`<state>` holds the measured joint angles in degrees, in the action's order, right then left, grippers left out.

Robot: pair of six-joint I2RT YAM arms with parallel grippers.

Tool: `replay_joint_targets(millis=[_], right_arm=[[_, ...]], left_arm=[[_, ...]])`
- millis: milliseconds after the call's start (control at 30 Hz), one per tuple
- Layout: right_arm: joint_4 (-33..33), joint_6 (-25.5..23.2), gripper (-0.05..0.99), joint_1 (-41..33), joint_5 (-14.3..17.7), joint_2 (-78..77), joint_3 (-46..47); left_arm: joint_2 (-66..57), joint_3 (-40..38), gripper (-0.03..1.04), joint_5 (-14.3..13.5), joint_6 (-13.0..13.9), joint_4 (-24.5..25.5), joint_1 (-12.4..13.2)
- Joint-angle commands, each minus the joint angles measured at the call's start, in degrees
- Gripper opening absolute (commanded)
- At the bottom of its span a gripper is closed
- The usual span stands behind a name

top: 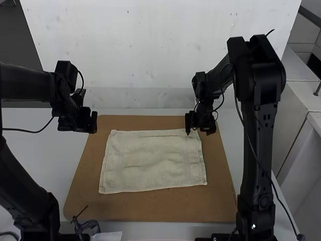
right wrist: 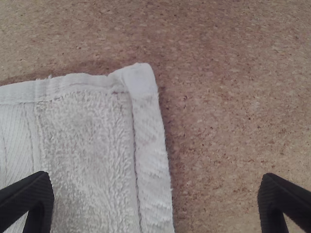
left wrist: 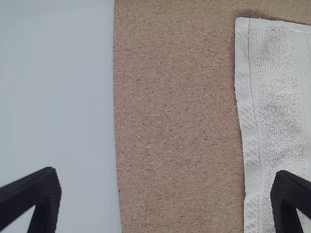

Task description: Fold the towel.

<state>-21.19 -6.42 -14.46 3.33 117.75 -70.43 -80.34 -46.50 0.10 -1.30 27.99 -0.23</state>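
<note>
Centre of the high view | towel (top: 153, 160) spread, lightly rumpled, on a brown board (top: 150, 208) | left gripper (left wrist: 165, 196), frame left, and right gripper (right wrist: 156, 196), towel's upper right corner: jaws wide | no fold visible; folding apparently all ahead

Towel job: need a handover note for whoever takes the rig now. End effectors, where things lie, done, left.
Left end effector: open, empty, beside the towel's far left corner.
Right end effector: open, empty, at the far right corner, one finger on the towel side of the edge, the other on the board side. Can't tell if it touches.
Towel: spread on the brown board, lightly rippled.
Done: no folds made.
Left: all the folding. Gripping the two far corners looks like the likely start.
</note>
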Motion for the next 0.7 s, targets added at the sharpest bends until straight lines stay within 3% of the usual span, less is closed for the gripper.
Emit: replay_joint_targets(millis=[0,67,200,333,433,667], right_arm=[[-0.2,-0.2,0.9,-0.7,2.1,4.2,-2.4],[-0.2,-0.4,0.88,-1.7,3.6,6.8,-3.6],[-1.2,-1.1,0.69,-2.8,5.3,10.4,-6.0],[-1.2,-1.1,0.3,-3.5,6.2,11.9,-6.6],[-1.1,-1.1,0.04,-3.5,6.8,12.2,-6.6],[-1.0,-0.8,0.02,-2.7,7.9,12.7,-6.4]], left_arm=[[1.1,-1.3,0.97,1.0,0.5,-0.4,0.6],[0.9,-1.0,0.97,1.1,0.5,-0.7,0.8],[0.1,-0.2,0.97,1.2,0.6,-1.4,1.0],[-2.6,0.4,0.97,1.4,0.9,-4.2,1.1],[-6.1,-0.5,0.98,1.7,-0.7,-5.6,1.0],[-16.1,-8.6,0.97,1.8,-2.5,-5.2,-3.6]])
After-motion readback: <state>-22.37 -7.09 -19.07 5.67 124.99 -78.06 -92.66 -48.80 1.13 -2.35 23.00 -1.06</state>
